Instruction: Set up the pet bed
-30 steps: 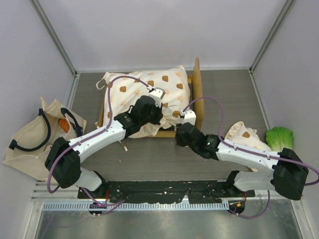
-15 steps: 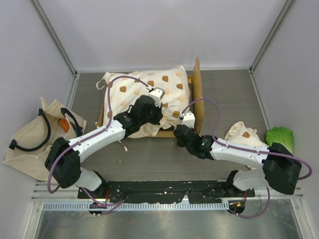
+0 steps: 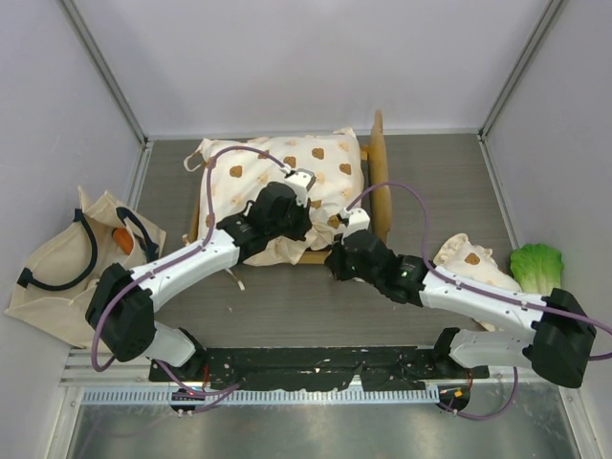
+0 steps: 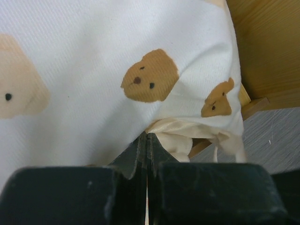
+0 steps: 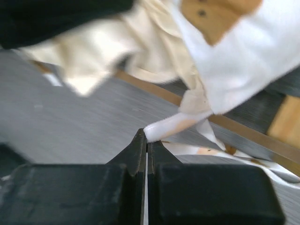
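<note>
Wooden pet bed point(image 3: 379, 177) under bear-print cushion point(image 3: 287, 164)

I saw the cushion point(image 3: 277, 177) as matt woven cloth with a fine twill rib, its ties point(image 5: 168, 127) slightly glossy. The bed frame point(image 3: 379, 163) looked like smooth pale wood, the desk point(image 3: 430, 172) matt grey grain, the jaws matt black plastic.

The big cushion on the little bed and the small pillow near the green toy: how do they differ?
The cushion is much larger than the pillow. The cushion lies on the wooden bed, overhanging its near edge; the pillow lies flat on the table to the bed's right, partly under the right arm. Both are cream with a brown bear print.
</note>
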Robot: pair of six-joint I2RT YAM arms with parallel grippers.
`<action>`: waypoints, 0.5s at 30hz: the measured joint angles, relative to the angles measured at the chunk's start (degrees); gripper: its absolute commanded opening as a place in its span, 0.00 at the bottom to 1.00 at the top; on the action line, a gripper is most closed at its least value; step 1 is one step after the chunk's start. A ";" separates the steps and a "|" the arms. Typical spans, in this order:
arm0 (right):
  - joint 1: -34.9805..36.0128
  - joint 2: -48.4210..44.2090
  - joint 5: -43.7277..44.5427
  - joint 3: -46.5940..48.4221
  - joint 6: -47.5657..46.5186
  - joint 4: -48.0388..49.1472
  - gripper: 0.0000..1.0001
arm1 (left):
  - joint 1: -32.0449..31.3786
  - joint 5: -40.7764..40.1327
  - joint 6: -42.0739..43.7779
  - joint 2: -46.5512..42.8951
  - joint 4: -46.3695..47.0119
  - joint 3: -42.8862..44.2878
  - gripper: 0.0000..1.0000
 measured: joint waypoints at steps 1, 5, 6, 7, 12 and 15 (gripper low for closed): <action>-0.02 -1.27 -2.60 1.22 -0.02 -0.07 0.01 | 0.15 0.07 0.00 0.00 -0.22 0.09 0.00; -0.09 -3.91 -11.47 7.76 0.74 0.42 0.01 | 1.01 0.39 -0.04 -0.11 -0.98 0.59 0.00; -0.07 -3.98 -12.90 8.94 0.96 0.72 0.01 | 1.16 0.42 -0.04 -0.11 -1.05 0.79 0.00; -0.11 -3.96 -14.64 10.21 1.27 1.01 0.01 | 1.27 0.52 -0.04 -0.11 -1.09 1.03 0.00; -0.20 -2.45 -19.71 12.02 3.76 2.99 0.01 | 1.57 1.22 -0.22 -0.48 -1.46 1.60 0.00; -0.22 1.22 -21.00 12.68 5.11 3.32 0.01 | 1.81 1.90 -0.63 -0.48 -1.88 1.70 0.00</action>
